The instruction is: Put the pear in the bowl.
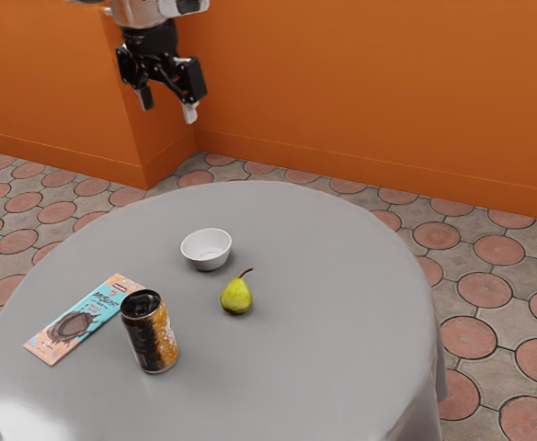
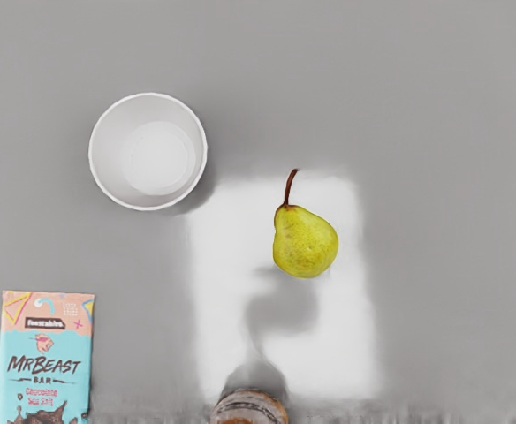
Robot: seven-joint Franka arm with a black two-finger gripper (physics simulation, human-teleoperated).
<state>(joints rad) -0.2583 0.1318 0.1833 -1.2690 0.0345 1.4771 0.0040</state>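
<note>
1. Well, the gripper point(image 1: 168, 106) hangs high above the table point(image 1: 296, 367), its jaws released and apart with nothing between them; a slightly misjudged descent could knock the pear instead of straddling it.
2. The pear point(image 2: 305, 243) sits on the table beside the bowl, not in it. Its rounded skin and tapering top may let it squirt free if pinched too high or off-centre.
3. The bowl point(image 1: 206, 250) stands close by, upright and empty; too low a carry could clip its rim and shove it, and an off-centre release might leave the pear rolling away.
4. Farther off, the can point(image 1: 151, 333) stands near the chocolate bar point(image 1: 74, 322); a wide, low swing could topple it.
</note>
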